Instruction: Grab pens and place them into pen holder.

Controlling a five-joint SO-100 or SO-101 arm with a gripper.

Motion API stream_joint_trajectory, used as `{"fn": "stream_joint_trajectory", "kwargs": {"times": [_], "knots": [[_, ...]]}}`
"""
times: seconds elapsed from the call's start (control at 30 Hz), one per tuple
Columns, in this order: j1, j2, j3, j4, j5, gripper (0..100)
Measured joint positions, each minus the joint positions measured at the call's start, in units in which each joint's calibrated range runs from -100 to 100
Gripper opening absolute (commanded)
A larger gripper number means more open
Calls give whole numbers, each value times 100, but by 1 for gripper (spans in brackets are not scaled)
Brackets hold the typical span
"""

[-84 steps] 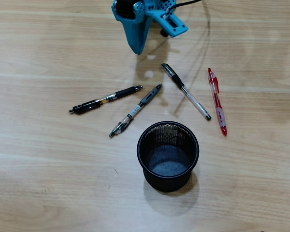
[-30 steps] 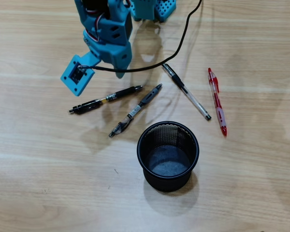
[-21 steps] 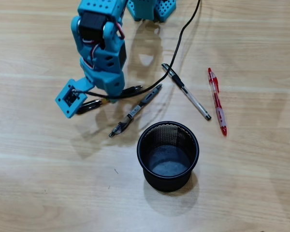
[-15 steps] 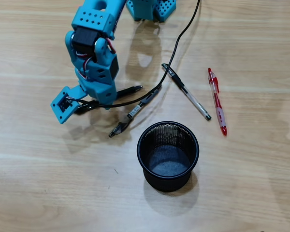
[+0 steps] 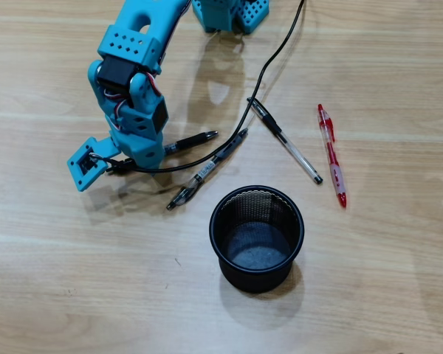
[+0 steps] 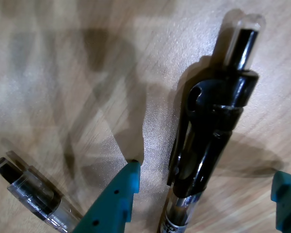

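Note:
My blue gripper is lowered to the table left of centre in the overhead view. In the wrist view the gripper is open, and its fingertips straddle a black click pen that lies on the wood, nearer the left finger. That pen's free end pokes out to the right of the gripper in the overhead view. A second dark pen lies just below it, and its end shows at the wrist view's lower left. The black mesh pen holder stands upright, lower centre.
A clear pen with black ends and a red pen lie to the right, above the holder. A black cable runs from the top across the table to the gripper. The arm's base is at the top edge.

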Motion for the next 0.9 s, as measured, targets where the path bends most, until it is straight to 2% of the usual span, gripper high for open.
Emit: {"fn": "stream_joint_trajectory", "kwargs": {"times": [0.07, 0.1, 0.23, 0.8, 0.9], "knots": [[0, 0, 0, 0, 0, 24], [0, 0, 0, 0, 0, 18], [57, -8, -9, 9, 0, 3], [0, 0, -27, 0, -5, 2], [0, 0, -27, 0, 68, 8]]}}
